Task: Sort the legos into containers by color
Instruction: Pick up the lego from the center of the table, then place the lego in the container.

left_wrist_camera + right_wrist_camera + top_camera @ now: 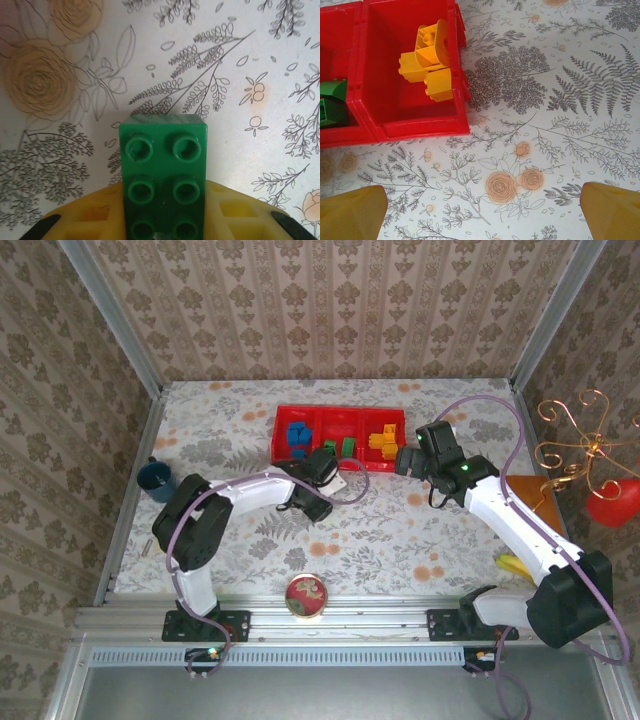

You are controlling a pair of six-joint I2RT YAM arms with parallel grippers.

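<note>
Your left claw (pixel 321 482) grips the green studded plastic brick (pixel 163 175), long axis running straight out from the jaws, and the red three-compartment plastic tray (pixel 276 436) sits just beyond, toward the far edge of the table (pixel 420 530) — your right claw (pixel 481 210) gapes empty beside its orange end.

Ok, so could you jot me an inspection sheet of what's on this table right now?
Surface: floral cloth, flat, no spills seen.
Job's things: red tray holds blue blocks, green pieces and orange blocks, one colour per compartment.
Clutter: blue cup, round dish, banana.
Grippers: left gripper shut on a green block; right gripper open over bare cloth.
Cables: purple cables, hanging in loose loops.
Surroundings: wallpaper walls; gold wire ornament at right.
</note>
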